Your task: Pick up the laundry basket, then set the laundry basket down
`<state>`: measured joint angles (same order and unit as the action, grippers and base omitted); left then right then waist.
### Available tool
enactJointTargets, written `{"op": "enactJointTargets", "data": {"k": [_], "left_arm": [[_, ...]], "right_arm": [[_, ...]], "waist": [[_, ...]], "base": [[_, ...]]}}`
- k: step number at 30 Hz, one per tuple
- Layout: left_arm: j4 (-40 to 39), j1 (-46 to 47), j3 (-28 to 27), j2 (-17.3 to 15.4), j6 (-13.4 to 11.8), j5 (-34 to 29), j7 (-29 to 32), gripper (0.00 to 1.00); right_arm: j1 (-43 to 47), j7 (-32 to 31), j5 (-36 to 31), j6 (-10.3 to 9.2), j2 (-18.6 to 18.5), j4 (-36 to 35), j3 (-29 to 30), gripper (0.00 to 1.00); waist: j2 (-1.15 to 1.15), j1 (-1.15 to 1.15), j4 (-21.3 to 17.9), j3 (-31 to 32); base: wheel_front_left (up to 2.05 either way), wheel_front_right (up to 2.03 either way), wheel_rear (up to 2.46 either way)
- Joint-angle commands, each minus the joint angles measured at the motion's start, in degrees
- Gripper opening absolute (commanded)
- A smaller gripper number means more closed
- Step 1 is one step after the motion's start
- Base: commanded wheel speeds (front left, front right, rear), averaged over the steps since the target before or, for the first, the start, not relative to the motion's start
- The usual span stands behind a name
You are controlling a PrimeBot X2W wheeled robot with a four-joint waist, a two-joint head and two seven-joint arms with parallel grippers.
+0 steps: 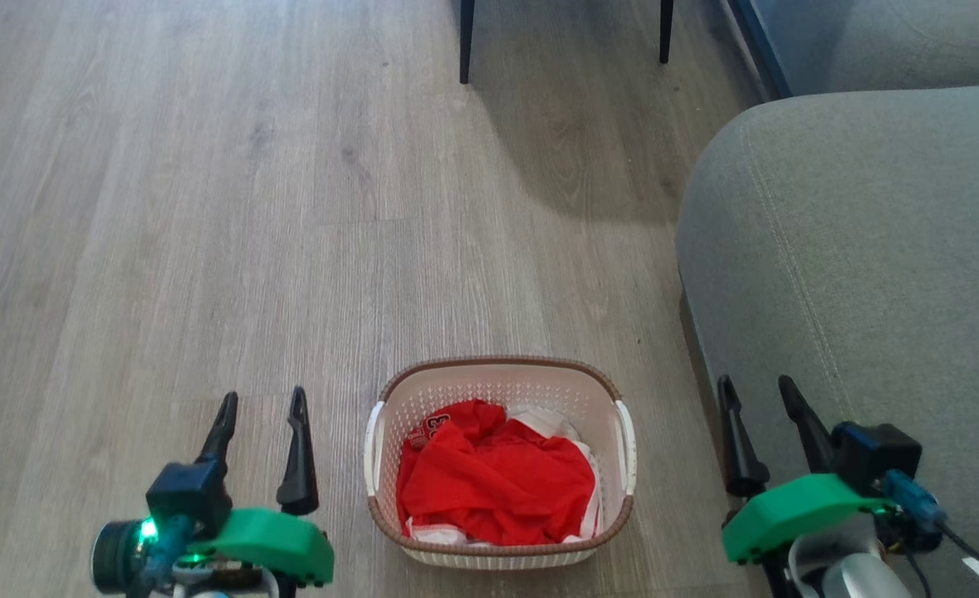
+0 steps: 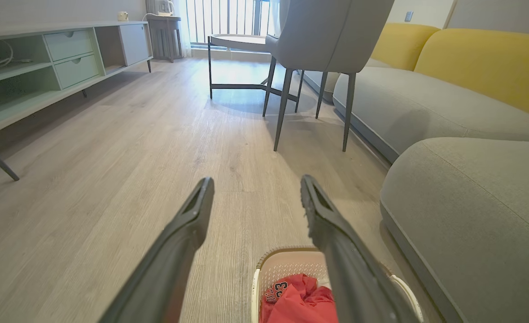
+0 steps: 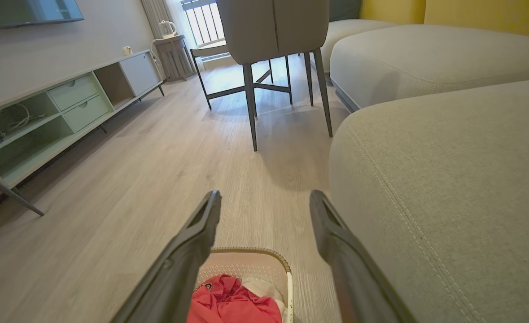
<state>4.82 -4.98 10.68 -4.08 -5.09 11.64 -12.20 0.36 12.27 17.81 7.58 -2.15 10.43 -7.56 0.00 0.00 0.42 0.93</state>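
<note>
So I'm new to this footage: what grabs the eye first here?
The bright red garment heaped in the cream laundry basket on the wood floor, between the open left gripper and right gripper. Next, the grey sofa bulking close on the robot's right.

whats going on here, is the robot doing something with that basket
Nothing is held yet. The laundry basket sits on the wood floor with red clothing inside. The left gripper and right gripper hang open on either side of it, not touching it. A grey sofa is close beside the right gripper.
</note>
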Motion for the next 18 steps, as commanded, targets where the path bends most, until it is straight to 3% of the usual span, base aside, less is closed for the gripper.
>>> {"op": "enactJointTargets", "data": {"k": [1,12,18], "left_arm": [[-2.2,1.5,-1.2,-0.7,-0.5,-1.6,-0.9,1.00],[-2.8,0.8,-0.7,-0.4,-1.1,-9.0,-2.7,1.00],[-2.7,0.9,-1.0,-0.1,-0.9,-9.4,-2.8,1.00]], "right_arm": [[-2.5,0.8,-1.6,-0.08,-0.6,-2.3,-1.5,1.00],[-2.6,2.6,-9.0,-0.09,-0.7,-3.0,-3.0,1.00],[-2.8,2.7,-9.4,-0.09,-0.7,-2.9,-3.0,1.00]], "waist": [[0.00,0.00,0.0,0.0],[0.00,0.00,0.0,-0.2],[0.00,0.00,0.0,-0.4]], "base": [[0.00,0.00,0.00],[0.00,0.00,0.00],[0.00,0.00,0.00]]}}
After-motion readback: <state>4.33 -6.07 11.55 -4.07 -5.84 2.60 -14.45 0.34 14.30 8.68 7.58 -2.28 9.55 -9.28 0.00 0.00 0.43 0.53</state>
